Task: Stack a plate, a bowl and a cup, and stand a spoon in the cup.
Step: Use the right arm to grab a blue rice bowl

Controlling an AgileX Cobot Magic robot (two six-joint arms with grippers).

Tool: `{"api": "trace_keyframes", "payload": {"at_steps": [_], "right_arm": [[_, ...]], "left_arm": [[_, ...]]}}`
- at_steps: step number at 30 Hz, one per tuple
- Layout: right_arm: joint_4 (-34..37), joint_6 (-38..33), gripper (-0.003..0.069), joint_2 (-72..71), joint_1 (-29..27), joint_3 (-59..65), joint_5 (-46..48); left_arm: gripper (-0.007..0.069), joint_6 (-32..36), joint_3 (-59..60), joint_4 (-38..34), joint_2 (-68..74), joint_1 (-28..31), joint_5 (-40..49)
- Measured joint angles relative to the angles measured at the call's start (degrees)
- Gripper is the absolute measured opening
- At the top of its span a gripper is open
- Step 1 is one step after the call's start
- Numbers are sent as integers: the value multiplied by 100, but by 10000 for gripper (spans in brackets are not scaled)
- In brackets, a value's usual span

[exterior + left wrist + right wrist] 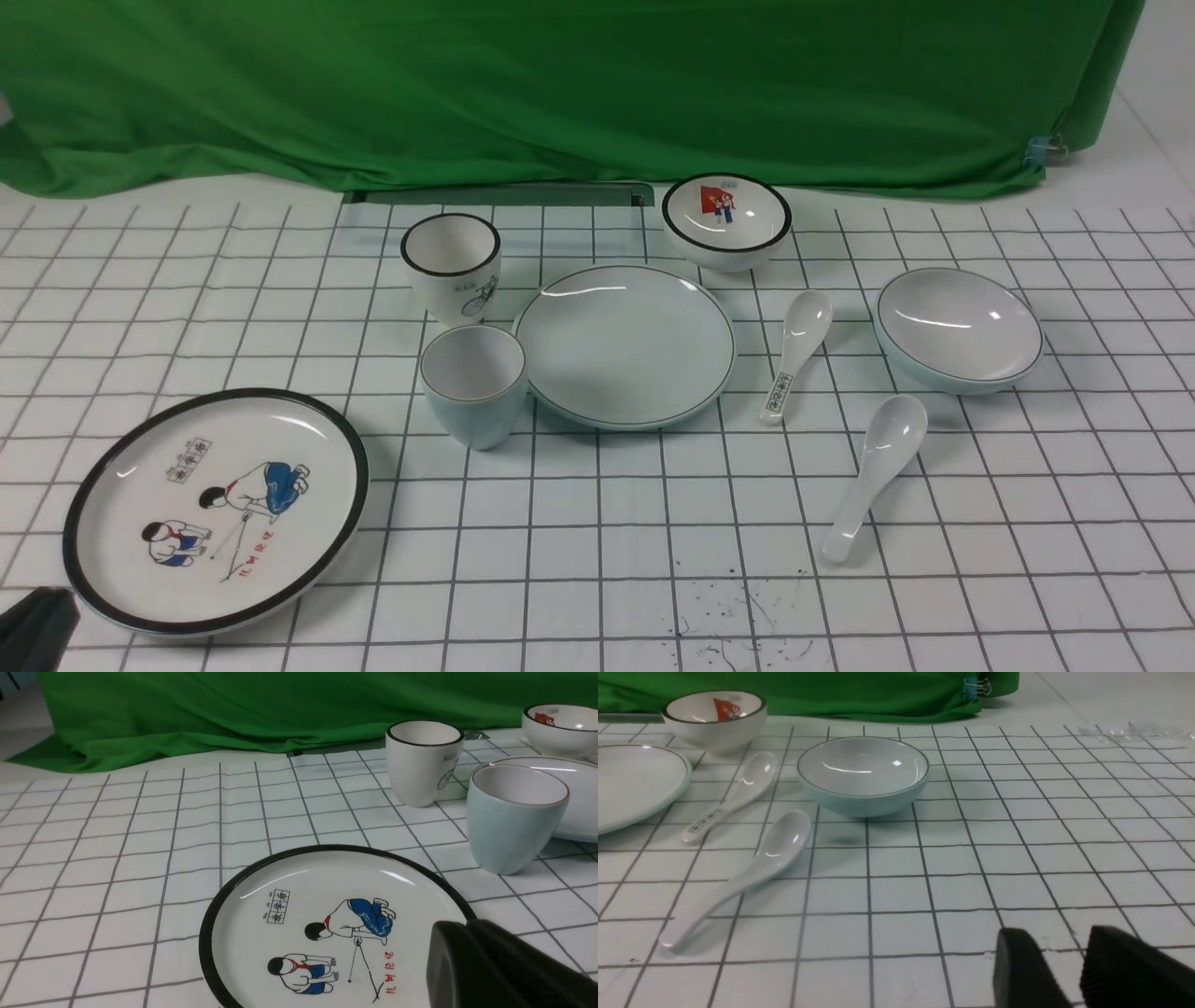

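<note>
The pale blue-green plate [625, 345] lies mid-table. The matching cup [471, 383] stands upright against its left edge. Right of the plate sits the wide blue-green bowl [957, 327], and the plain white spoon [878, 471] lies in front of it. My left gripper [467, 926] is shut with nothing in it and hangs over the near edge of a cartoon plate; only its tip [37, 630] shows in the front view's bottom left corner. My right gripper [1057, 938] stands open over bare cloth, well short of the bowl [864, 772] and the spoon [770, 854].
A black-rimmed cartoon plate [215, 509] lies front left. A bicycle cup [453, 266] stands behind the blue-green cup. A small red-picture bowl [726, 219] sits at the back, and a spoon with characters [798, 355] lies between plate and bowl. Green cloth [560, 84] drapes along the far edge.
</note>
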Motion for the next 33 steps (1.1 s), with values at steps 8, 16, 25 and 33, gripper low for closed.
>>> {"api": "trace_keyframes", "payload": {"at_steps": [8, 16, 25, 33], "right_arm": [[0, 0, 242, 0, 0, 0, -54], [0, 0, 242, 0, 0, 0, -1865], [75, 1064, 242, 0, 0, 0, -4485], [98, 1123, 87, 189, 0, -257, -4512]], "left_arm": [[-29, 0, 0, 0, 0, 0, -505], [-29, 0, 0, 0, 6, 0, -2258], [-29, -745, 0, -20, 0, 0, -4545], [-29, -3090, -1333, 432, 171, 0, -3551]]}}
